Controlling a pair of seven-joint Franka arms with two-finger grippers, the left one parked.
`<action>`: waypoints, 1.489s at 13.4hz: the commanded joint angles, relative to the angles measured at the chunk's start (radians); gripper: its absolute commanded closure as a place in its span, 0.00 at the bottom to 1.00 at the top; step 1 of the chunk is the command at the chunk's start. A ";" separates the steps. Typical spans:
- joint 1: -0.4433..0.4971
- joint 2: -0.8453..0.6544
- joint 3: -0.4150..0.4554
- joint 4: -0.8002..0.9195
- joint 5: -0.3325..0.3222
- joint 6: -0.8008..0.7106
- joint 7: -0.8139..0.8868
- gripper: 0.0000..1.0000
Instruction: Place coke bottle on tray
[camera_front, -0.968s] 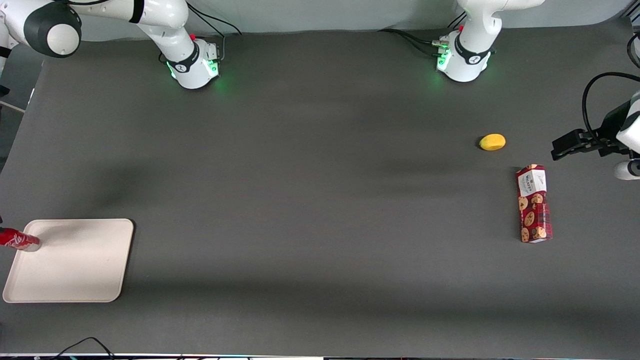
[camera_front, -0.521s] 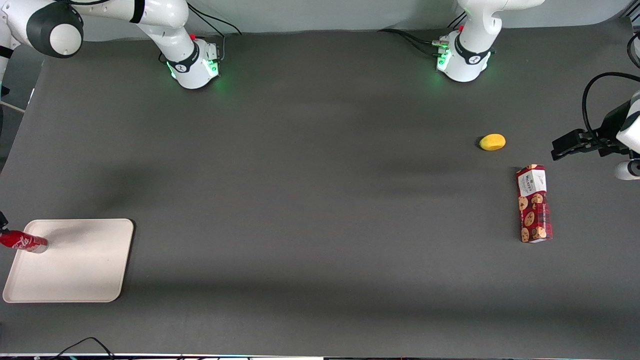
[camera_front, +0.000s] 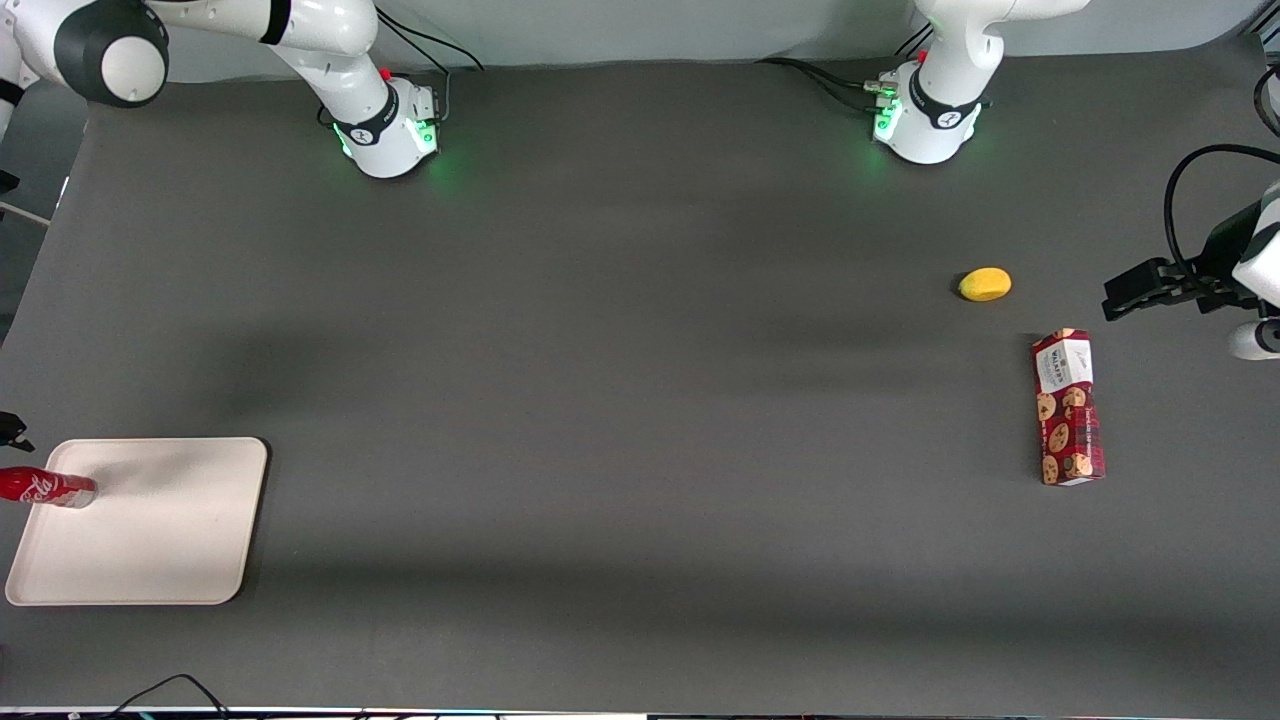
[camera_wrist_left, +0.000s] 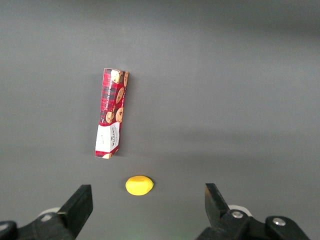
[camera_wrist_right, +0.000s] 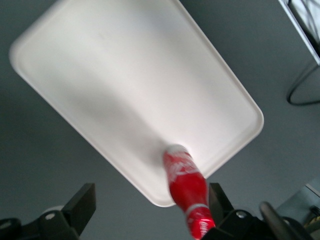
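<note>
The coke bottle (camera_front: 45, 488), all red with white script, stands with its silvery base on the cream-white tray (camera_front: 160, 530), close to the tray's edge at the working arm's end of the table. In the right wrist view the bottle (camera_wrist_right: 185, 185) rises from the tray (camera_wrist_right: 125, 85) near one corner. My right gripper (camera_wrist_right: 150, 212) is above it and open. Its fingers (camera_wrist_right: 82, 205) stand wide apart, with the bottle's upper part between them, close beside one finger. In the front view only a small black part of the gripper (camera_front: 10, 430) shows at the frame's edge.
A red cookie box (camera_front: 1068, 407) and a small yellow fruit (camera_front: 985, 284) lie toward the parked arm's end; both also show in the left wrist view, the box (camera_wrist_left: 111, 112) and the fruit (camera_wrist_left: 139, 185). A black cable (camera_front: 160, 690) lies at the table's front edge.
The bottle's base moved a little further onto the tray and came to rest there. The gripper's black part has pulled away from the bottle, farther from the front camera.
</note>
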 joint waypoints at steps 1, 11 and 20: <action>0.073 -0.146 -0.005 -0.055 0.005 -0.127 0.119 0.00; 0.237 -0.727 0.124 -0.458 -0.007 -0.294 0.739 0.00; 0.284 -0.890 0.255 -0.525 -0.017 -0.385 1.180 0.00</action>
